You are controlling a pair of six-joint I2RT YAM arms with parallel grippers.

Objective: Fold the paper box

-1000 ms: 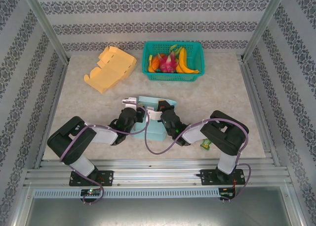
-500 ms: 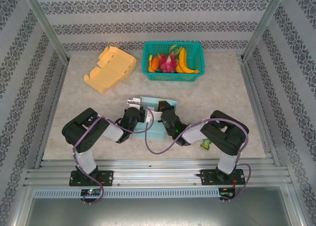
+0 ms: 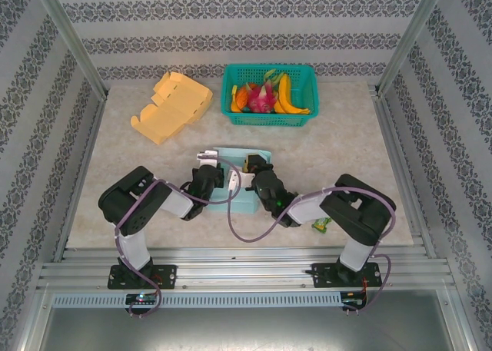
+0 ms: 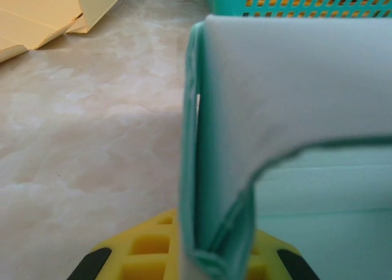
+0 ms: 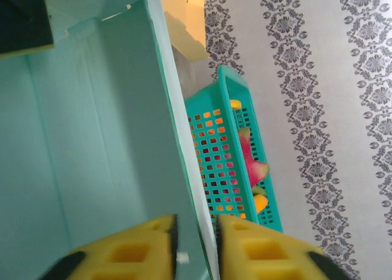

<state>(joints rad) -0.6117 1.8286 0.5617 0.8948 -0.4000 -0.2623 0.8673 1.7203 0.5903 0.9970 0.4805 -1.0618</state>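
Observation:
The teal paper box [image 3: 244, 201] sits half-formed on the table between both arms. My left gripper [image 3: 224, 177] is at its left wall. In the left wrist view the folded teal wall [image 4: 275, 96] stands pinched in my left gripper [image 4: 214, 250], which is shut on it. My right gripper [image 3: 254, 167] is at the box's far right part. In the right wrist view a thin upright wall [image 5: 177, 139] runs between the yellow pads [image 5: 131, 249] of my right gripper [image 5: 197, 231]. There is a small gap on the inner side, so the jaws are slightly open.
A flat yellow carton [image 3: 173, 105] lies at the back left. A teal basket [image 3: 269, 119] of fruit stands just behind the box. A small green item [image 3: 320, 225] lies by the right arm. Patterned walls enclose the table.
The left gripper has shut on the box's left wall and the left arm has drawn in. The right gripper has eased from shut to slightly open around its wall and shifted back a little.

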